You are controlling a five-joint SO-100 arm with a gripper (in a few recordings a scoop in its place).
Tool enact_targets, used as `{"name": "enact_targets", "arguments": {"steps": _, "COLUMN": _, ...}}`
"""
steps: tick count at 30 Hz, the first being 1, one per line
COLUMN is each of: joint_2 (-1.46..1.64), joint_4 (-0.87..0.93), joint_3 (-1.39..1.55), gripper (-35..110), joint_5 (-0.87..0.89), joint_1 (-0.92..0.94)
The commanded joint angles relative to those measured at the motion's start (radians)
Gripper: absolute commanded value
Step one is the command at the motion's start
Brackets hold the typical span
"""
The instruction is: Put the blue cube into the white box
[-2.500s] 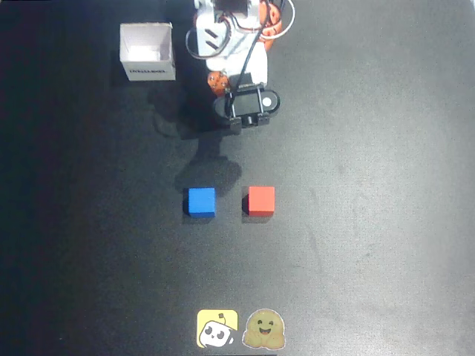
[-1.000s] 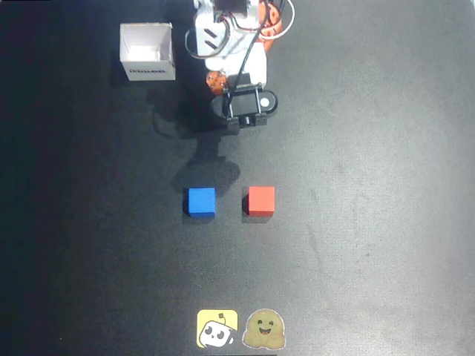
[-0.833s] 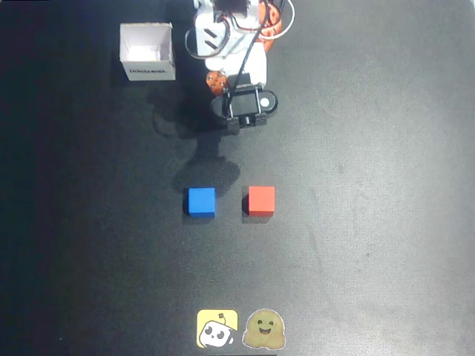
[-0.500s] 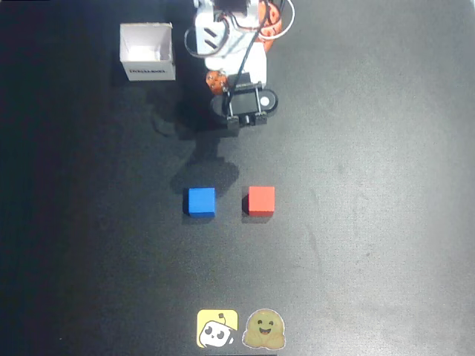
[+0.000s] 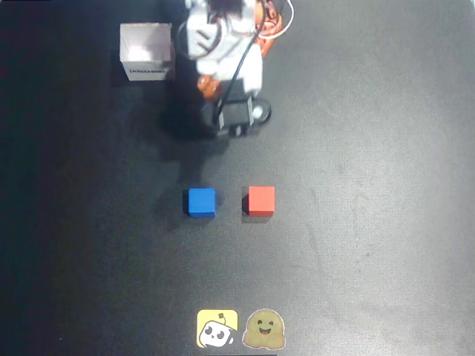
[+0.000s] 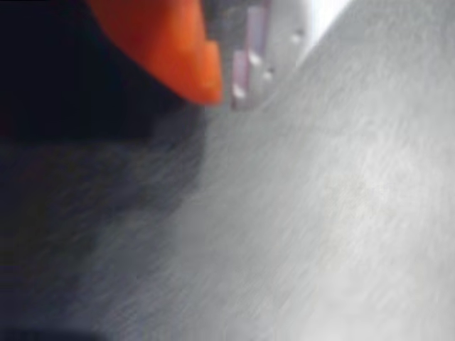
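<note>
Tool: in the overhead view we see the tool (image 5: 236,119) folded near the arm's base at the far side of the counter (image 5: 371,185), holding nothing; we cannot tell whether its fingers are parted or closed. The wrist view is blurred, with an orange finger (image 6: 167,42) at the top.
Blue cube: we see the blue cube (image 5: 200,201) resting on the counter, well apart from the tool.
Red cube: the red cube (image 5: 260,200) sits just right of the blue one, not touching.
White box: the white box (image 5: 147,50) stands at the far left, beside the arm.
Stickers: two stickers (image 5: 240,328) lie at the near edge.
</note>
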Motion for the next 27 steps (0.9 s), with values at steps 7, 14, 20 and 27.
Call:
{"name": "enact_targets", "arguments": {"steps": 7, "joint_2": -0.607, "joint_4": -0.02, "joint_3": -0.462, "gripper": 0, "joint_5": -0.044, "joint_1": 0.098}}
{"name": "enact_targets", "arguments": {"steps": 14, "joint_2": -0.83, "joint_4": -0.071, "joint_3": -0.586, "gripper": 0, "joint_5": -0.041, "joint_1": 0.109}}
{"name": "enact_targets", "arguments": {"steps": 20, "joint_2": -0.916, "joint_4": -0.14, "joint_3": -0.589, "gripper": 0, "joint_5": -0.028, "joint_1": 0.103}}
{"name": "enact_targets", "arguments": {"steps": 27, "joint_2": -0.931, "joint_4": -0.153, "joint_3": -0.588, "gripper": 4, "joint_5": -0.009, "joint_1": 0.103}}
